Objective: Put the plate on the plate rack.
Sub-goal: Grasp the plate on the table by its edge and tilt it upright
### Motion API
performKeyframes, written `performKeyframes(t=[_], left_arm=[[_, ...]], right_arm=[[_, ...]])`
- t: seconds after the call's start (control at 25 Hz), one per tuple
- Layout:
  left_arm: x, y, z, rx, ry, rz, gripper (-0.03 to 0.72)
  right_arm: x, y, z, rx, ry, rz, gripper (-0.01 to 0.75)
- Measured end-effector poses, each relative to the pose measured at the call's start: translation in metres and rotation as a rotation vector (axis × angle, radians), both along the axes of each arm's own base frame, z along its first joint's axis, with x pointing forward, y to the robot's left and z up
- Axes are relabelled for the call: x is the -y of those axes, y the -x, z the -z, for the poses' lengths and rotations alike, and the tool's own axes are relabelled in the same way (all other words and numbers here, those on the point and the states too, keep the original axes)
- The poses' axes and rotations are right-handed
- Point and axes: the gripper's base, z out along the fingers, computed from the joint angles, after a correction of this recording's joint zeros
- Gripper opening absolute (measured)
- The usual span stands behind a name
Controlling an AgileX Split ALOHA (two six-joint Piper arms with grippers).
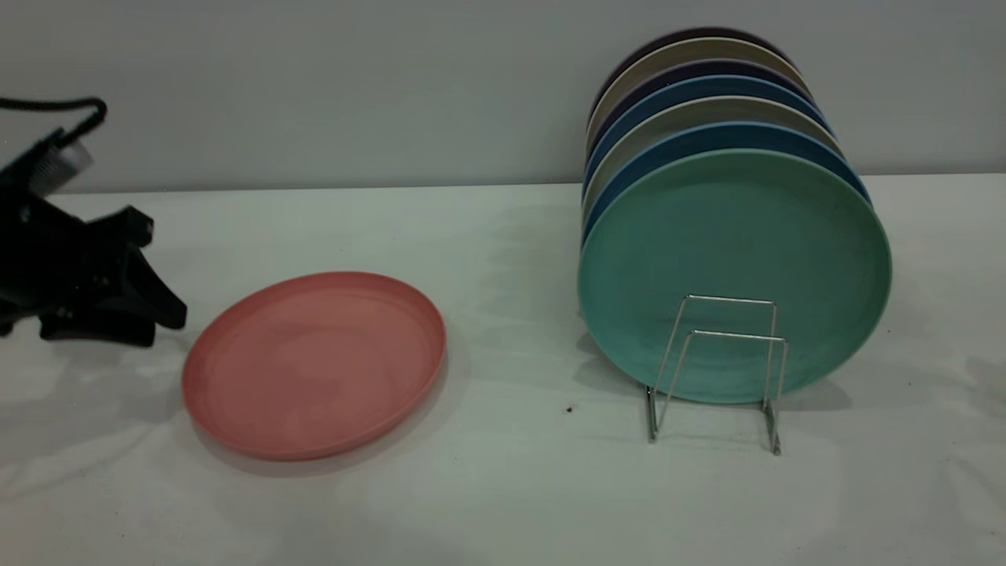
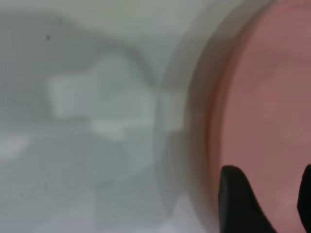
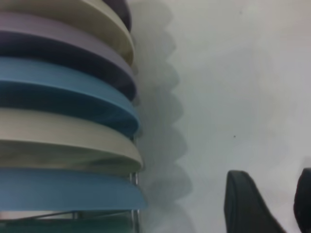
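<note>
**Plate flat on table, left gripper beside it**

Plate [image 1: 314,364] lies flat on the white table [image 1: 503,487], well apart from the rack [image 1: 719,369], whose front two wire loops stand empty. A mint-green plate [image 1: 735,259] stands upright just behind those loops, with blue, beige and purple plates [image 1: 699,94] lined up behind it. Left gripper [image 1: 161,310] hovers just beside the plate's left edge, fingers spread. Right gripper [image 3: 272,204] is near the racked plates, fingers also apart.

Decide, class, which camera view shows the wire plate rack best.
The exterior view: the plate rack shows its front loops standing free before the mint-green plate. The right wrist view catches only thin wires under the plates; the left wrist view shows none.
</note>
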Motion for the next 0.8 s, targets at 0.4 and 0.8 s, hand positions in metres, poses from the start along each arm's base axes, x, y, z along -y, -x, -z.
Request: performKeyframes(t=[0.4, 0.8], left_arm=[[0.001, 0.000, 0.019, -0.048, 0.015, -0.015, 0.339], [0.011, -0.004, 0.024, -0.041, -0.010, -0.017, 0.339]], right_arm=[[0.004, -0.002, 0.000, 0.013, 0.044, 0.013, 0.272], [0.005, -0.002, 0.000, 0.017, 0.055, 0.010, 0.272]])
